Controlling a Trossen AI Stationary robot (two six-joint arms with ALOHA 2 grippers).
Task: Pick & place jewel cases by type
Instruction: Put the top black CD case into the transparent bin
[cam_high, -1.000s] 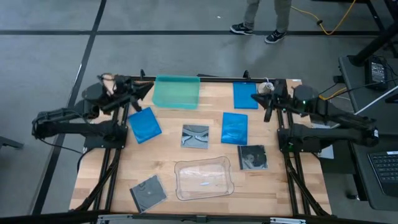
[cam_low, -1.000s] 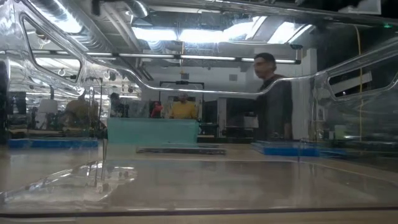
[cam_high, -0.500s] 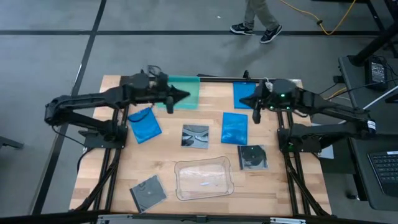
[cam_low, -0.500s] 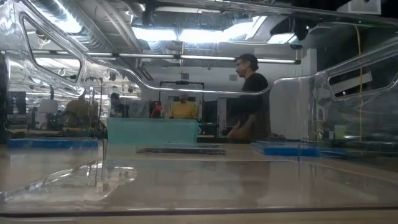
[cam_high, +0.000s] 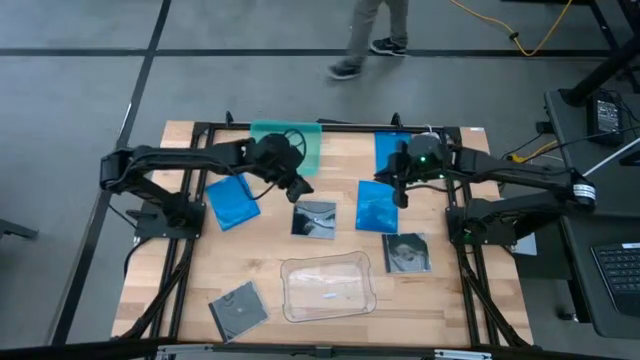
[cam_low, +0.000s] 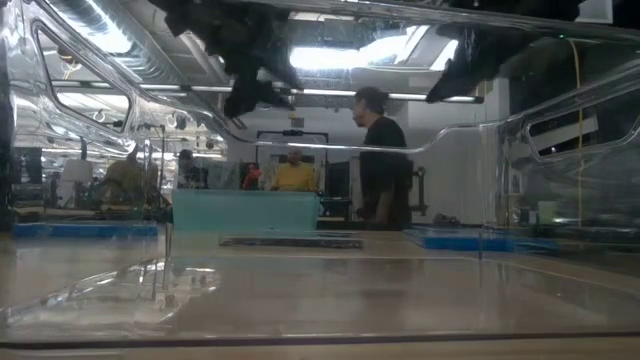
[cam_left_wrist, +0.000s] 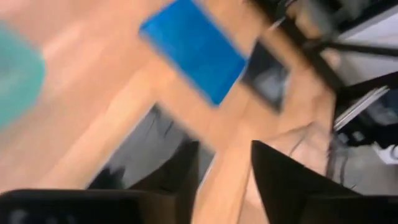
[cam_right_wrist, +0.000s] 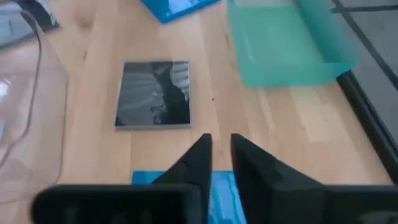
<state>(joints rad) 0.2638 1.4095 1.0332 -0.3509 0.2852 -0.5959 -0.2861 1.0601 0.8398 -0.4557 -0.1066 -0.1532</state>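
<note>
no readable text, seemingly

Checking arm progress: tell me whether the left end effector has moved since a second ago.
Yes. The left end effector has swung from the table's left edge inward past the teal tray, and now hangs over the centre dark jewel case.

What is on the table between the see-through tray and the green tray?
A dark jewel case with a clear cover lies between the clear tray and the teal tray, seen in the high view.
</note>
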